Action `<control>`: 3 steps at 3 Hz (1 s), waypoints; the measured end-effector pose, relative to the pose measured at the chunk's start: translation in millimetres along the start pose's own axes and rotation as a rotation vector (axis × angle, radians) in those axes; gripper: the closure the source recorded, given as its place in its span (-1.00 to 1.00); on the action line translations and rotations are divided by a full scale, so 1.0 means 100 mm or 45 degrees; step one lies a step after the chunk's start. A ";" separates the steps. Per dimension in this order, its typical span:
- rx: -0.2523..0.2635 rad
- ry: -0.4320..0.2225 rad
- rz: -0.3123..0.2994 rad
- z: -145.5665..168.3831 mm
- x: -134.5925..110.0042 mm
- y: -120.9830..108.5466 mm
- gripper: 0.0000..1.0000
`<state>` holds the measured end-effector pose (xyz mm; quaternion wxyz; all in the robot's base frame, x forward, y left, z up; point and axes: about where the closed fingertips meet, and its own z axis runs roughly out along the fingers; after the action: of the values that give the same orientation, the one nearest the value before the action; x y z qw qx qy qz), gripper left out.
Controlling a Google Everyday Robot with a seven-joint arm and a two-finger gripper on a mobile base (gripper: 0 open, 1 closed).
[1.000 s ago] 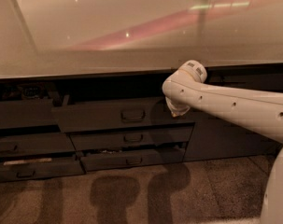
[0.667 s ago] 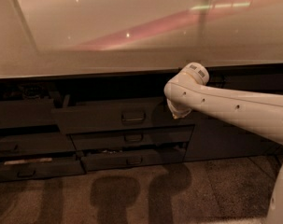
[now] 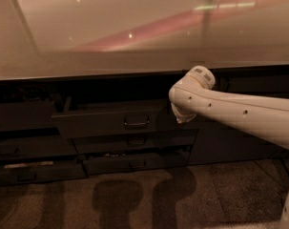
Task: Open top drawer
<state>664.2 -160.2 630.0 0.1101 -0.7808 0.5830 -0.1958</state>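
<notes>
The top drawer (image 3: 106, 124) is the widest dark grey front, below the counter at the centre of the camera view, with a small loop handle (image 3: 137, 123). It stands pulled out a little, proud of the narrower fronts below it. My white arm (image 3: 239, 113) reaches in from the right. Its rounded end sits at the drawer's right end, just under the counter edge. My gripper (image 3: 179, 115) is at that end, against the drawer's right corner, and mostly hidden by the arm.
A pale countertop (image 3: 134, 37) overhangs the drawers. Two narrower dark drawers (image 3: 134, 141) sit below the top one, and more dark fronts (image 3: 25, 149) stand to the left. A dark cabinet panel (image 3: 230, 147) is on the right. Brown carpet (image 3: 134, 199) carries shadows.
The top drawer front has come slightly further out toward the camera. The arm's end has shifted a little with it.
</notes>
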 end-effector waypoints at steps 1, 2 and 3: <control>0.000 0.000 0.000 -0.02 0.00 -0.01 1.00; 0.000 -0.002 -0.004 -0.03 -0.01 0.07 1.00; 0.000 -0.002 -0.005 -0.05 -0.01 0.06 1.00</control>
<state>656.4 -161.2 631.6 0.1105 -0.7820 0.5814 -0.1954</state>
